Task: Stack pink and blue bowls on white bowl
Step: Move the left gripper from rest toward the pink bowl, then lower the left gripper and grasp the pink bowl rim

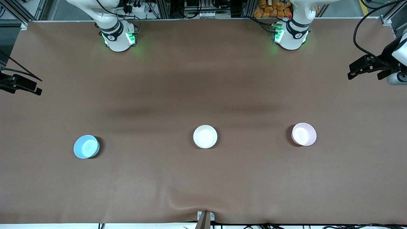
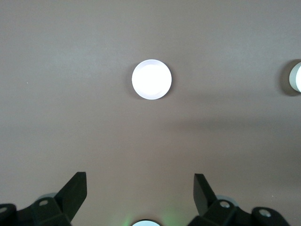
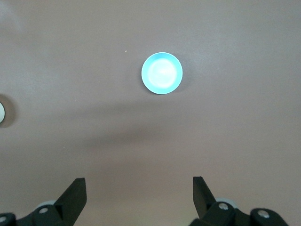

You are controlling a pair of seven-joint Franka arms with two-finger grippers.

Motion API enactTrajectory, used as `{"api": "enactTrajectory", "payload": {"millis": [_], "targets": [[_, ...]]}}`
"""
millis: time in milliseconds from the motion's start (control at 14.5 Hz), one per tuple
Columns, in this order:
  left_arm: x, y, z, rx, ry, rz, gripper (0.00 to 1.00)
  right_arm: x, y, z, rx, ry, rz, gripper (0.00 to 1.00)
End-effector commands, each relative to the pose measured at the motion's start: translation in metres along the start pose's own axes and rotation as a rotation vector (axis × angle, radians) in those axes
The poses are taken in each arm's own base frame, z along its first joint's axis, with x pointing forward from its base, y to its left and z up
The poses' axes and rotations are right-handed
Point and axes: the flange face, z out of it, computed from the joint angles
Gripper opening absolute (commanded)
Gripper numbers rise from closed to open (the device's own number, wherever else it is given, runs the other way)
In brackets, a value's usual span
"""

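Observation:
Three small bowls stand apart in a row on the brown table. The white bowl [image 1: 205, 136] is in the middle, the light blue bowl [image 1: 86, 146] toward the right arm's end and the pale pink bowl [image 1: 304, 134] toward the left arm's end. My left gripper [image 2: 140, 175] is open and empty, high over the table between its base and the pink bowl [image 2: 151, 79]. My right gripper [image 3: 139, 179] is open and empty, high over the table, short of the blue bowl [image 3: 162, 73]. The white bowl also shows at the edge of the left wrist view [image 2: 296, 77].
The brown cloth [image 1: 203, 178] covers the whole table and is rumpled near the front edge's middle. The two arm bases [image 1: 119, 36] [image 1: 291, 35] glow green at the table's back. Black gear juts in at both side edges of the front view.

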Motion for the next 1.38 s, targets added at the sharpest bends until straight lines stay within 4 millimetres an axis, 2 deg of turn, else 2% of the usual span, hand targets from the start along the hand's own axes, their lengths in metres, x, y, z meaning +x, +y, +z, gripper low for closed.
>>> {"api": "enactTrajectory", "payload": {"millis": [0, 138, 207, 345, 621, 759, 897, 1172, 1310], "targets": [[0.013, -0.009, 0.018, 0.01, -0.029, 0.005, 1.0, 0.001, 0.002, -0.004, 0.015, -0.003, 0.005, 1.0], [0.025, -0.007, 0.039, 0.021, -0.062, 0.01, 1.0, 0.001, 0.001, -0.004, 0.017, -0.003, 0.003, 1.0], [0.04, -0.01, 0.064, 0.02, -0.088, 0.006, 1.0, 0.001, 0.001, -0.004, 0.015, -0.003, 0.003, 1.0], [0.064, -0.036, 0.108, 0.005, -0.108, -0.035, 1.0, 0.001, 0.001, -0.004, 0.017, -0.003, 0.003, 1.0], [0.082, -0.035, 0.168, 0.003, -0.082, -0.028, 1.0, 0.001, 0.002, -0.004, 0.015, -0.003, 0.005, 1.0], [0.09, -0.037, 0.198, -0.005, -0.07, 0.034, 1.0, 0.001, 0.002, -0.004, 0.015, -0.003, 0.005, 1.0], [0.095, -0.037, 0.226, -0.007, -0.051, 0.047, 1.0, 0.001, 0.001, -0.004, 0.017, -0.003, 0.003, 1.0], [0.092, -0.031, 0.297, -0.003, 0.03, 0.063, 1.0, 0.001, 0.002, -0.004, 0.015, -0.003, 0.005, 1.0], [0.09, -0.032, 0.318, -0.004, 0.052, 0.063, 1.0, 0.001, 0.002, -0.004, 0.015, -0.003, 0.005, 1.0]]}}
